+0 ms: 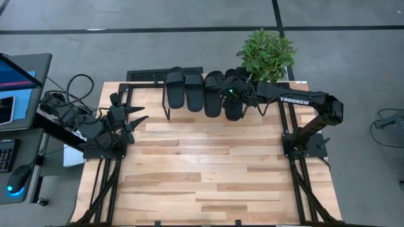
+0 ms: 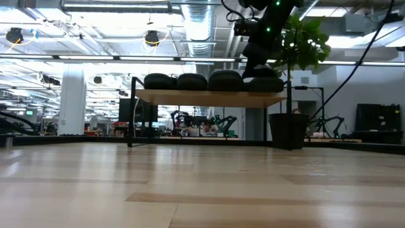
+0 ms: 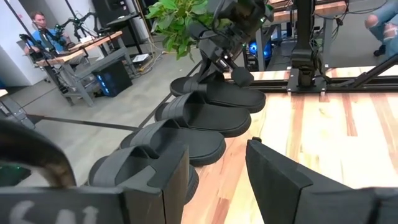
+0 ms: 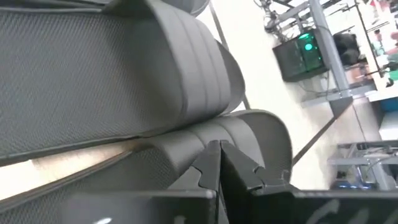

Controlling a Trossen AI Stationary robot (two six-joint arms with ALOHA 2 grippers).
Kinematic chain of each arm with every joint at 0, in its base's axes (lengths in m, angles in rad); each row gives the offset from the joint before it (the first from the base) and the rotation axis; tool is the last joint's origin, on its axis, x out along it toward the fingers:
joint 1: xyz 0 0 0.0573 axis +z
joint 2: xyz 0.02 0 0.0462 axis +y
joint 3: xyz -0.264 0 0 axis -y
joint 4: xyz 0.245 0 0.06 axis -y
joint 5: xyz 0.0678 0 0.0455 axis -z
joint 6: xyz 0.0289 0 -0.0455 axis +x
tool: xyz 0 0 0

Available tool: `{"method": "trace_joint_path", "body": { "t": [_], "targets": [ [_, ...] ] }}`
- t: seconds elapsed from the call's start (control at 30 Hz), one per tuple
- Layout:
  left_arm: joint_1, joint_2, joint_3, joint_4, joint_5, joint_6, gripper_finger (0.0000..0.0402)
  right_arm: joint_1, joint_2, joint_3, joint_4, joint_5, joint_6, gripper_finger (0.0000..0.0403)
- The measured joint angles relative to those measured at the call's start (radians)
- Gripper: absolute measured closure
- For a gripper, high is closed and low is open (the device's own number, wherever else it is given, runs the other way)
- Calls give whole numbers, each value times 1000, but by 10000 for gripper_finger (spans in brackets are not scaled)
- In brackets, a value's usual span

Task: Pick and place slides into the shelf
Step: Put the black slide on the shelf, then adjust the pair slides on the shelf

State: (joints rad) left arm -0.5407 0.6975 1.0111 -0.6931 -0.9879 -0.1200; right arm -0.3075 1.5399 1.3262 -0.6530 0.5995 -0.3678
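Observation:
Four black slides lie side by side, soles down, on the shelf (image 2: 209, 97) at the table's far edge. From left to right in the high view they are (image 1: 175, 88), (image 1: 193, 89), (image 1: 213, 93) and the rightmost slide (image 1: 236, 112), which is partly under my right arm. My right gripper (image 4: 219, 163) is shut and sits over that rightmost slide (image 2: 266, 84). My left gripper (image 1: 134, 116) is open and waits near the table's left edge, clear of everything; its wrist view looks along the row of slides (image 3: 205, 118). My right gripper has its shut fingertips (image 4: 210, 155) at the strap (image 4: 249, 134) of the rightmost slide, coming from above and slanting down. Both fingers are on the outside of the strap. Whether they press on it, I cannot tell. The slide lies flat on the shelf.
A potted plant (image 1: 266, 53) stands just behind the shelf's right end. A black strip (image 1: 146, 75) lies beyond the table's far edge. Bare plank tabletop (image 1: 208, 170) stretches from the shelf to the near edge. A desk with a laptop (image 1: 19, 82) is to the left.

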Motion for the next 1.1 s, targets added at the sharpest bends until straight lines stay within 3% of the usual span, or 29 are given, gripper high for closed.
{"method": "trace_joint_path", "body": {
  "t": [0.3, 0.53, 0.7, 0.87, 1.0, 1.1],
  "targets": [
    [0, 0, 0, -9, 0, 0, 252, 41, -5, 0, 32, 114, -47, 396],
    [0, 0, 0, -30, 0, -14, 253, 73, -6, 0, 143, 255, -141, 341],
    [0, 0, 0, -52, 0, -33, 252, 106, -7, 2, 262, 262, -189, 325],
    [0, 0, 0, -60, -1, -43, 252, 132, -7, 2, 477, 283, -297, 334],
    [0, 0, 0, -60, -1, -43, 252, 136, -8, 3, 729, 373, -518, 349],
    [0, 0, 0, -60, 0, -43, 252, 121, -9, 3, 925, 378, -704, 359]
  ]
}}
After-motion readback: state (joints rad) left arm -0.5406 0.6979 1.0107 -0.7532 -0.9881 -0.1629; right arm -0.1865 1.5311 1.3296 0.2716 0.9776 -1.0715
